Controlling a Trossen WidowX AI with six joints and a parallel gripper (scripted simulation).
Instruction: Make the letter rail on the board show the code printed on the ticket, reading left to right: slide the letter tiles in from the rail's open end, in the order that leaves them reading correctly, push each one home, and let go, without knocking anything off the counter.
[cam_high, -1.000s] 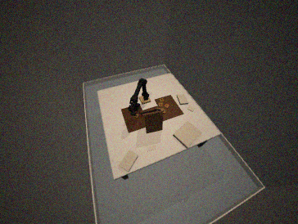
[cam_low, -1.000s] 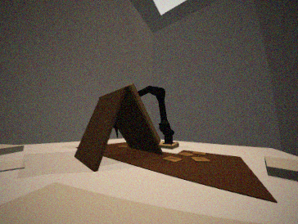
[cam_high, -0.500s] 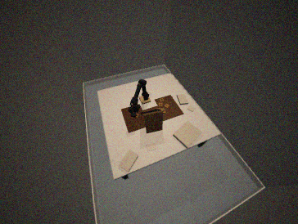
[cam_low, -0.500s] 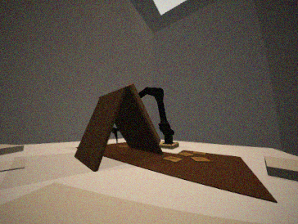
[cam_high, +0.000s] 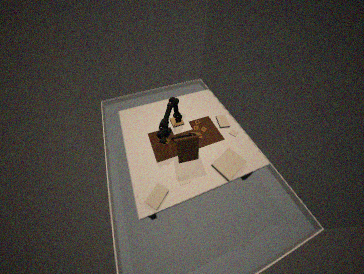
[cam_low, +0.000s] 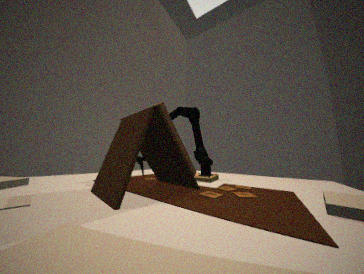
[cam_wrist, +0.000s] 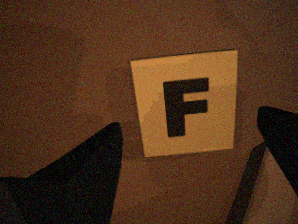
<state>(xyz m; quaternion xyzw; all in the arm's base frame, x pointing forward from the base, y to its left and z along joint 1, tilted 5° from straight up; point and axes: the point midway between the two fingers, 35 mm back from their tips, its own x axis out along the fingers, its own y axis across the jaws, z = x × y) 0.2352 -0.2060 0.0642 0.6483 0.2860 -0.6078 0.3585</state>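
A square yellow tile with a black F (cam_wrist: 220, 125) lies flat on the brown board (cam_high: 214, 141) (cam_low: 280, 215) (cam_wrist: 45, 90), upright in the wrist view. My gripper (cam_wrist: 189, 123) (cam_high: 165, 140) is open and empty above the board, with one finger on each side of the tile and a little below it in the view. Several other tiles lie together on the board's other part, among them one tile (cam_high: 203, 129) (cam_low: 245, 194) whose letter is too small to read. The rail is mostly hidden behind the brown tent-shaped stand. The ticket's code cannot be read.
The tent-shaped stand (cam_high: 188, 150) (cam_low: 112, 170) rises at the board's near side, close to the arm. Pale flat blocks lie around the board on the counter (cam_high: 135, 175), including a large block (cam_high: 230, 163) near the front edge and a smaller block (cam_high: 157, 196).
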